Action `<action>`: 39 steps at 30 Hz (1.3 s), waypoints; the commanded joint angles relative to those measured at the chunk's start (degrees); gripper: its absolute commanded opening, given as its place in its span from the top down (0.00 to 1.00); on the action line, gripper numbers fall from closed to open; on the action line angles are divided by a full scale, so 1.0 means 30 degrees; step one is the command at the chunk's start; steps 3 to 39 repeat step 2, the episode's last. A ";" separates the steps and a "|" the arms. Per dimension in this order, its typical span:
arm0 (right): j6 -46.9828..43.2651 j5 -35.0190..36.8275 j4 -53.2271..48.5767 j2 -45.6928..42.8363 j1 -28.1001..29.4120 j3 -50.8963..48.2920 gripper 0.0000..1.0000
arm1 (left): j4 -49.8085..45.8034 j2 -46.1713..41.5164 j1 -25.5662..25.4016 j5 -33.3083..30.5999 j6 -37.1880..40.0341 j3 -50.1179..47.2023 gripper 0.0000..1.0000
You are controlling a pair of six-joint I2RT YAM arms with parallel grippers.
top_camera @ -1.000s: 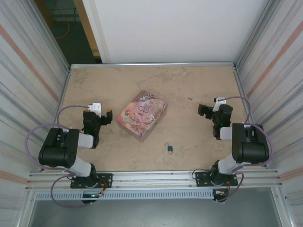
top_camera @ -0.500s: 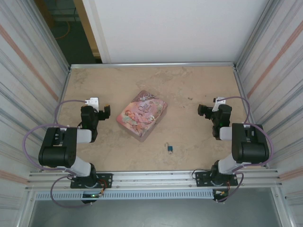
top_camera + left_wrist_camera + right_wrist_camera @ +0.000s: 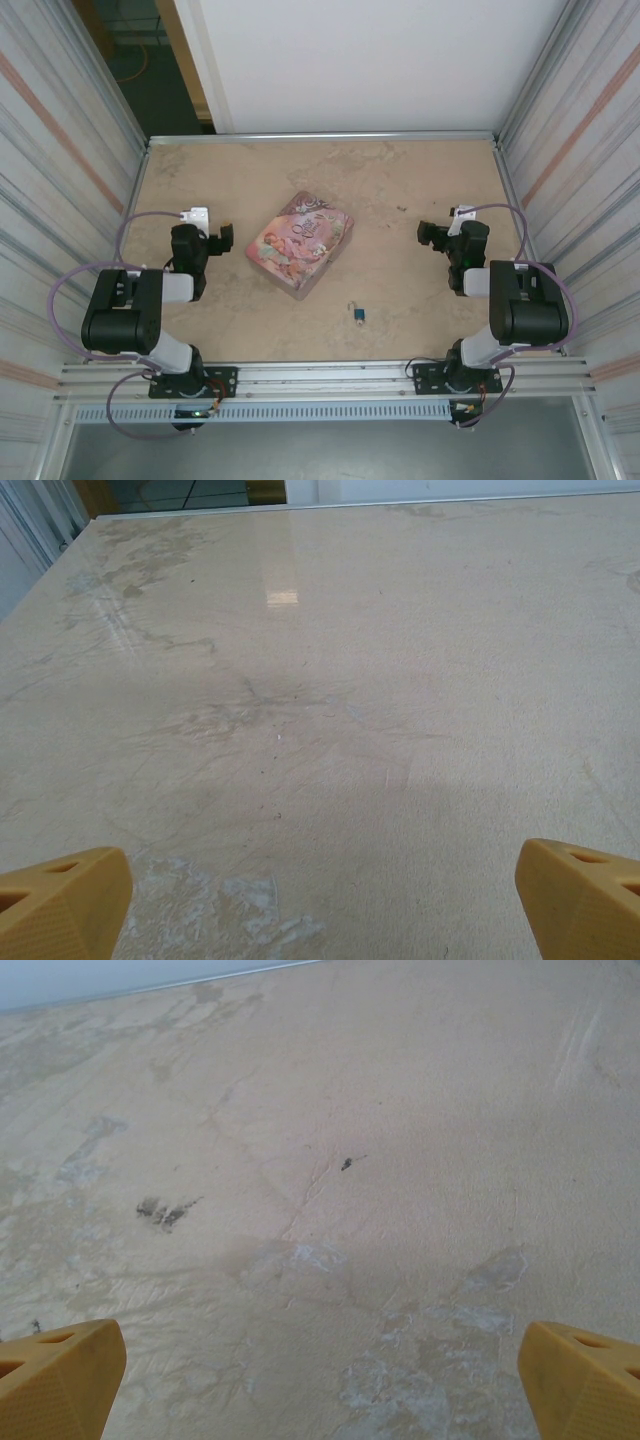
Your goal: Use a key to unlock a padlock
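**Listener:** What is in front of you?

**Operator:** From above I see a beige, marbled tabletop (image 3: 400, 180) walled by ribbed metal panels on both sides. My two black arms rise from its near edge, one on each side.

**Listener:** Where is the padlock?

**Operator:** The padlock (image 3: 358, 317) lies flat on the tabletop near the front edge, between my two arms and a little toward the right one. It is tiny, with a blue body and a silvery shackle pointing away from me. I cannot tell at this size whether the shackle is closed.

**Listener:** Is anything close to it?

**Operator:** A pink illustrated tin (image 3: 300, 243) sits turned at an angle, farther back and to the left. Its nearest corner is near the padlock, but the two do not touch.

**Listener:** What are your pincers doing?

**Operator:** My left pincer (image 3: 205, 236) hovers left of the tin, apart from it. It is spread wide and holds nothing. In its wrist camera the yellow fingertips (image 3: 60, 905) sit at the bottom corners, with bare tabletop between them. My right pincer (image 3: 455, 235) hovers on the right side, well apart from the padlock. It too is spread wide and empty, and its yellow fingertips (image 3: 60, 1380) frame bare, scuffed stone.
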 commanded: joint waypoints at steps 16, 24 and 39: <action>-0.0527 0.0307 -0.0160 0.0138 0.0093 0.0482 0.01 | 0.0130 -0.0072 -0.0072 0.0031 -0.0014 0.0251 0.01; -0.0527 0.0307 -0.0160 0.0138 0.0093 0.0482 0.01 | 0.0130 -0.0072 -0.0072 0.0031 -0.0014 0.0251 0.01; -0.0527 0.0307 -0.0160 0.0138 0.0093 0.0482 0.01 | 0.0130 -0.0072 -0.0072 0.0031 -0.0014 0.0251 0.01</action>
